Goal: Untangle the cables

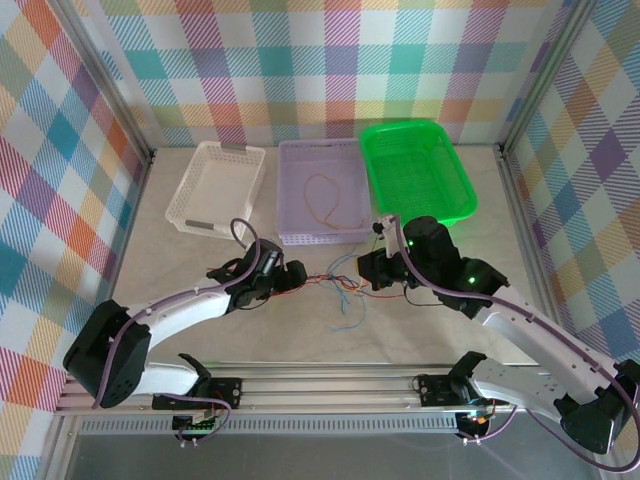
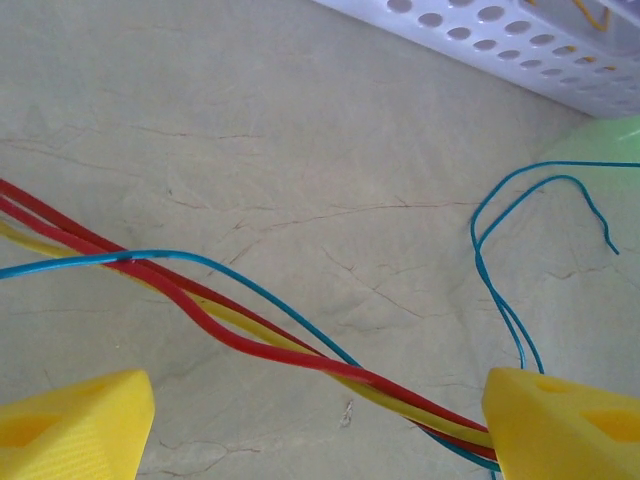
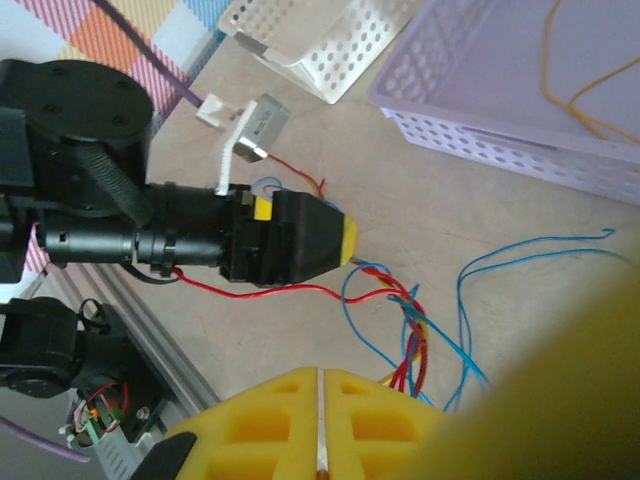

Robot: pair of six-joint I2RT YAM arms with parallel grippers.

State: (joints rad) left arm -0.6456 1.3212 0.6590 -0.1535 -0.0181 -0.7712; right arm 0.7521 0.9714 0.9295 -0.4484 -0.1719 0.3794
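Left tool (image 2: 320, 425): the jaws stand wide; the yellow fingers (image 2: 80, 425) are on both sides of the bundle and do not press it.
Right tool (image 3: 318, 405): the jaws are closed together, with only a thin seam between them. The bundle runs in beside its tip, and I cannot tell if a strand is pinched there.
Cables (image 2: 250, 335): red, yellow and blue strands, twisted around each other, lie on the table (image 2: 250, 120) between the two tools. Loose blue ends curl away toward the purple basket (image 1: 287, 190).
Inside the basket: one orange cable (image 1: 322, 200) lies alone there.
Step, as I judge: the twist is not yet open, and the left tool seems ready to take a new hold.
Risk one: if the left tool closes here, it may catch all strands together, because they pass between the fingers as one bundle. A pull would then tighten the twist.
Risk two: the thin, limp wire may slip from the pads, or a blue end may hook on the basket wall.
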